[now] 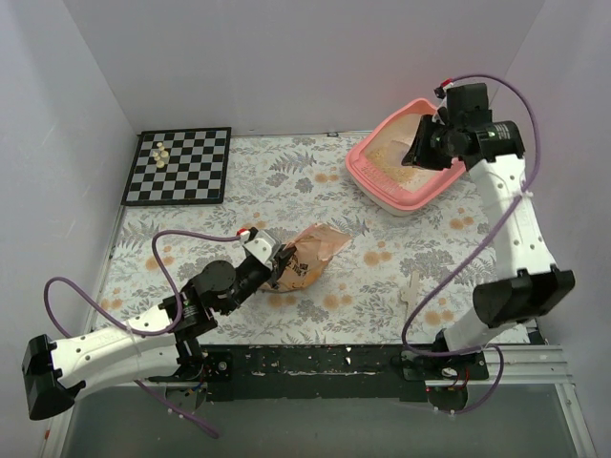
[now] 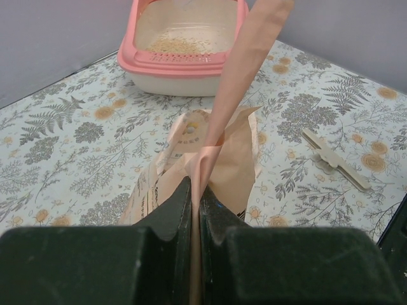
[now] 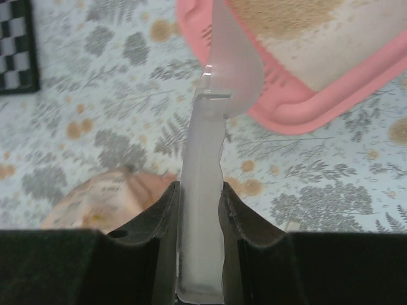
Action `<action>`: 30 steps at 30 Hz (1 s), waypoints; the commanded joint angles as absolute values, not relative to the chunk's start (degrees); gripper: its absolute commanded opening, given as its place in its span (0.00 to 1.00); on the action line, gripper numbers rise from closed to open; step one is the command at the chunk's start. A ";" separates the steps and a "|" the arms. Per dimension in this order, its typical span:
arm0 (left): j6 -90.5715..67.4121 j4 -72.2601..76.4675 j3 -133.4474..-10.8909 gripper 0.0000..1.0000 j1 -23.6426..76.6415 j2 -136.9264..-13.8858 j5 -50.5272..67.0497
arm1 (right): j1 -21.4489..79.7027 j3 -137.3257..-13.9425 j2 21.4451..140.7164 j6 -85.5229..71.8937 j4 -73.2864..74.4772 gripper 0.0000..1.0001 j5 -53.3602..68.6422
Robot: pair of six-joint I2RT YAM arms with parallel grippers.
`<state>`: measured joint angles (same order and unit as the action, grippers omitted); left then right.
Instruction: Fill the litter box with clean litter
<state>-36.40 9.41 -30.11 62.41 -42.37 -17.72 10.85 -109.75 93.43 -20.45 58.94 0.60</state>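
The pink litter box (image 1: 361, 164) stands at the back right and holds a thin layer of beige clean litter (image 1: 393, 153); both show in the left wrist view (image 2: 172, 62), (image 2: 181, 43) and the right wrist view (image 3: 299, 114), (image 3: 286, 16). My right gripper (image 1: 431, 135) hovers over the box, shut on the handle of a clear plastic scoop (image 3: 213, 114). My left gripper (image 1: 277, 262) is shut on the top edge of the orange-peach litter bag (image 1: 310, 258), which lies on the table mid-front; the bag's pinched flap (image 2: 245, 70) rises from between the jaws.
A chessboard (image 1: 179, 165) with pale pieces lies at the back left. A beige bag clip (image 1: 410, 286) lies on the floral cloth front right, also in the left wrist view (image 2: 334, 159). White walls enclose the table.
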 commanded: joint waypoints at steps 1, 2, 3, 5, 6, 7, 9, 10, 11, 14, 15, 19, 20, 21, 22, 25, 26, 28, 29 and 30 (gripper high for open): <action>-35.95 10.98 -31.99 0.00 62.75 -42.19 -15.64 | 12.74 -106.71 81.67 -14.59 62.22 0.01 19.93; -35.51 11.60 -31.73 0.00 62.75 -42.45 -15.91 | 13.18 -104.70 78.95 -14.59 61.97 0.01 22.91; -35.16 12.21 -31.55 0.00 62.75 -42.89 -16.52 | 13.53 -102.68 76.66 -14.85 61.44 0.01 26.59; -35.24 12.57 -31.90 0.00 62.75 -44.03 -17.92 | 13.97 -98.89 73.32 -14.42 61.96 0.01 32.14; -35.16 12.48 -32.17 0.00 62.75 -44.64 -18.45 | 14.32 -98.44 71.82 -13.98 62.92 0.01 33.21; -35.24 12.65 -32.52 0.00 62.84 -45.26 -18.98 | 14.59 -98.26 70.85 -13.63 64.67 0.01 33.14; -35.07 12.83 -33.13 0.00 62.75 -46.23 -19.86 | 15.46 -97.91 68.48 -12.75 66.70 0.01 32.96; -35.42 12.83 -33.48 0.00 62.75 -46.67 -20.82 | 15.99 -97.39 67.34 -12.57 67.40 0.01 33.48; -35.51 12.83 -33.66 0.00 62.75 -47.10 -21.27 | 16.52 -97.12 66.72 -12.66 68.28 0.01 34.01; -35.77 13.10 -34.89 0.00 62.75 -48.16 -22.06 | 18.36 -96.86 65.22 -11.78 70.13 0.01 32.35; -35.95 13.10 -35.24 0.00 62.75 -48.25 -22.15 | 18.72 -95.90 64.78 -11.78 70.31 0.01 32.26; -36.65 13.10 -36.12 0.00 62.84 -49.04 -22.41 | 20.39 -92.55 63.72 -11.69 70.40 0.01 33.23; -36.56 13.10 -36.30 0.00 62.84 -49.30 -22.59 | 20.74 -92.11 63.81 -11.69 70.57 0.01 32.53; -36.74 13.01 -36.47 0.00 62.75 -49.48 -22.67 | 21.00 -92.02 63.90 -11.69 70.66 0.01 32.17; -36.83 13.09 -36.65 0.00 62.75 -49.48 -22.68 | 21.27 -91.85 64.07 -11.60 70.58 0.01 31.91; -37.09 13.18 -36.65 0.00 62.84 -49.31 -22.41 | 21.97 -91.15 65.21 -11.78 69.70 0.01 31.55; -37.00 13.18 -36.56 0.00 62.84 -49.22 -22.06 | 22.32 -90.71 65.65 -12.04 69.18 0.01 31.64; -36.57 13.10 -36.30 0.00 62.84 -49.22 -21.53 | 23.55 -89.74 66.44 -13.18 66.72 0.01 31.73; -36.30 13.01 -35.95 0.00 62.84 -49.13 -21.45 | 24.42 -89.56 66.97 -13.71 66.10 0.01 31.38; -36.21 12.92 -35.77 0.00 62.75 -48.96 -21.36 | 25.22 -89.65 67.76 -14.06 65.92 0.01 30.33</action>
